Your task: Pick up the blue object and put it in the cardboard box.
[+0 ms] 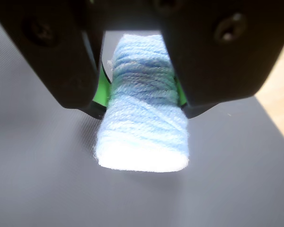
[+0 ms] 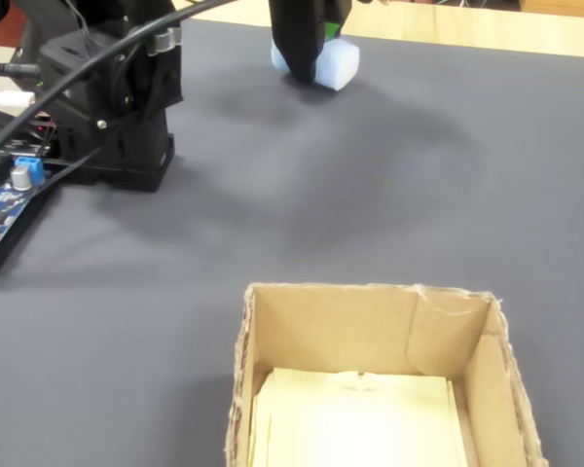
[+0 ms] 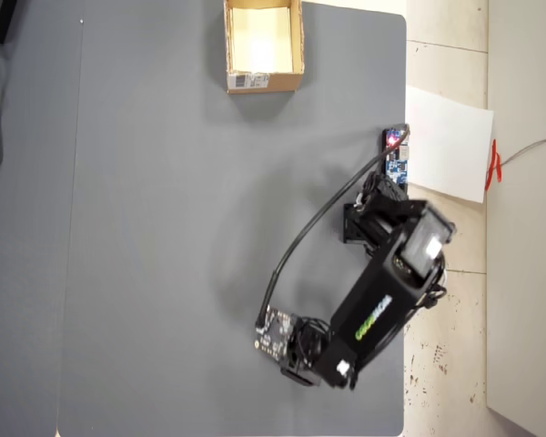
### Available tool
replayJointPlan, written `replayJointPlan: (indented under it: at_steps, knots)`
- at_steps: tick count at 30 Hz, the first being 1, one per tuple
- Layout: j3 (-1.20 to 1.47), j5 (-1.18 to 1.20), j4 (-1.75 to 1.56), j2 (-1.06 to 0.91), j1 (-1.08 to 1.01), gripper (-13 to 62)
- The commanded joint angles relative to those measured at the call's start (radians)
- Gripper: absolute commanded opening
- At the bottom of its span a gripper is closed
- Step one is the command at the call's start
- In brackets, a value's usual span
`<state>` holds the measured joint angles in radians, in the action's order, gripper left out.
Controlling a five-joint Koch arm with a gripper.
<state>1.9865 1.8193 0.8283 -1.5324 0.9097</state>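
The blue object [image 1: 144, 127], a pale blue ribbed yarn-like pad, lies on its side between my gripper's [image 1: 143, 106] black jaws, whose green inner pads press on both of its sides. The fixed view shows the gripper [image 2: 311, 58] shut on the blue object [image 2: 333, 64] low over the grey mat at the far edge; whether it touches the mat is unclear. From overhead the gripper [image 3: 296, 362] covers the pad. The cardboard box [image 2: 331, 326] stands open at the near edge, pale yellow inside, and in the overhead view the box [image 3: 264, 84] is at the top, far from the gripper.
The arm's black base [image 2: 117, 107] with cables stands at the left, and a blue circuit board [image 2: 10, 190] is beside it. The grey mat [image 3: 164, 228] ends near the gripper on a bare tabletop [image 1: 279, 101]. A white sheet [image 3: 446, 141] lies off the mat.
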Motion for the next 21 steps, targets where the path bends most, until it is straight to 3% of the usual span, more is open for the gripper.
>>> replayJointPlan:
  at_steps: [1,21]
  knots:
    - [-0.011,-0.018,-0.063,-0.077,-0.035,9.1]
    - [0.321,-0.063,-0.408,-0.474,-0.405,9.0]
